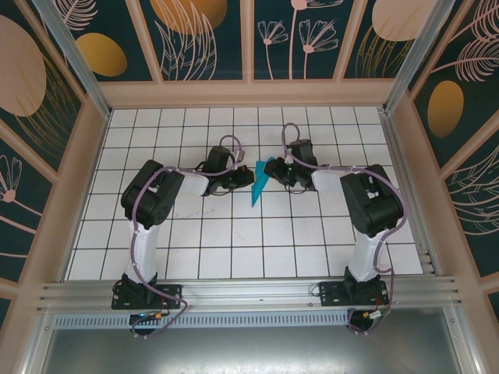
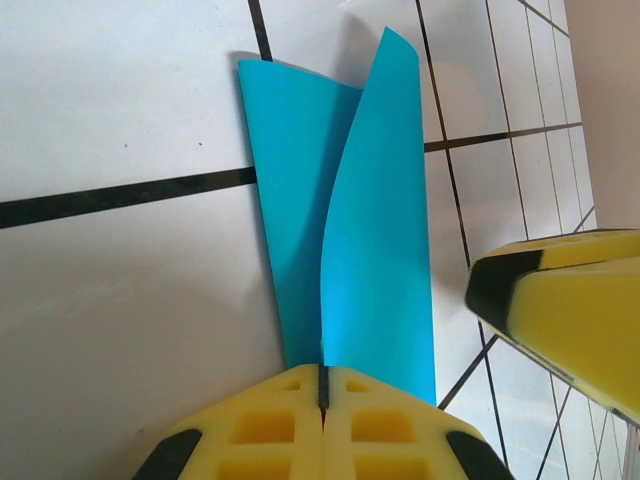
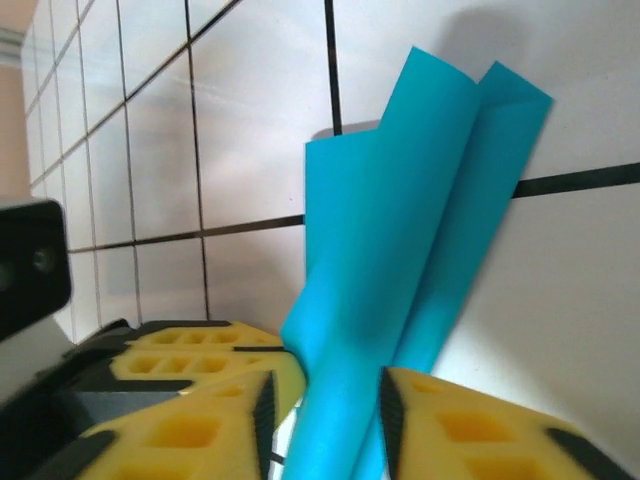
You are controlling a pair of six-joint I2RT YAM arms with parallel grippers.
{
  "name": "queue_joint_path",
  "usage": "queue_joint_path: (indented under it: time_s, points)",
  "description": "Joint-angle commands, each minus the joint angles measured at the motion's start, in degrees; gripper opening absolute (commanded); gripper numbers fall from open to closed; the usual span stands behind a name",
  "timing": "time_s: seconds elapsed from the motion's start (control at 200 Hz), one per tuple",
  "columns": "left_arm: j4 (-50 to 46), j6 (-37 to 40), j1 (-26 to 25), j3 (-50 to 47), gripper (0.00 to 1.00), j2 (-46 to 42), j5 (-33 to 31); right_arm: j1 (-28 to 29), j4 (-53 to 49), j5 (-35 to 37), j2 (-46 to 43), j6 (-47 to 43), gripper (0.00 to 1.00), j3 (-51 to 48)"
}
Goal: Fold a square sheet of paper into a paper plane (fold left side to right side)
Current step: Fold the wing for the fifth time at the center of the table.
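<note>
Both arms reach in over the table [image 1: 234, 249]: left gripper [image 1: 242, 180] and right gripper [image 1: 273, 170] flank the teal plane [image 1: 258, 188], its tip pointing toward the near edge.

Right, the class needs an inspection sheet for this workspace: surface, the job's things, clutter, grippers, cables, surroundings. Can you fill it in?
Surface: white tiled table with dark grid lines.
Job's things: cyan paper, folded into a narrow strip with one layer curling open, between the two grippers at mid-table.
Clutter: nothing seen.
Grippers: left gripper shut on one end of the paper; right gripper with its jaws apart, one on either side of the paper.
Cables: pale purple cables run along both arms, away from the paper.
Surroundings: leaf-patterned wall panels on three sides; metal rail at the near edge.
</note>
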Motion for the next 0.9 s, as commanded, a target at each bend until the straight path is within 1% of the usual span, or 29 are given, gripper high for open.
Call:
queue_joint_path:
  time_s: [0.0, 0.06, 0.15, 0.345, 0.56, 0.896]
  points:
    - [-2.17, 2.36, 0.5, 1.12, 0.0, 2.65, -2.79, -0.45, 0.34, 0.0, -1.52, -1.3, 0.24, 0.95]
    - [-2.58, 2.69, 0.5, 1.2, 0.0, 2.78, -3.17, -0.36, 0.41, -0.2, -0.4, -1.39, 0.19, 2.38]
    - [-3.05, 3.01, 0.56, 1.38, 0.0, 2.86, -3.94, -0.21, -0.42, -0.89, 1.89, -1.64, 0.17, 5.18]
    - [-4.21, 3.17, 0.52, 1.47, 0.0, 2.86, -6.4, 0.09, -1.33, -0.83, 5.54, -2.04, 0.17, 8.08]
    - [-5.13, 3.54, 0.55, 1.86, 0.0, 3.23, -7.52, 0.48, -3.17, -0.73, 8.03, -3.65, 0.16, 9.62]
    - [-6.13, 4.08, 0.5, 2.58, 0.0, 4.01, -7.71, 0.95, -8.27, 2.78, 9.54, -6.17, 0.16, 10.55]
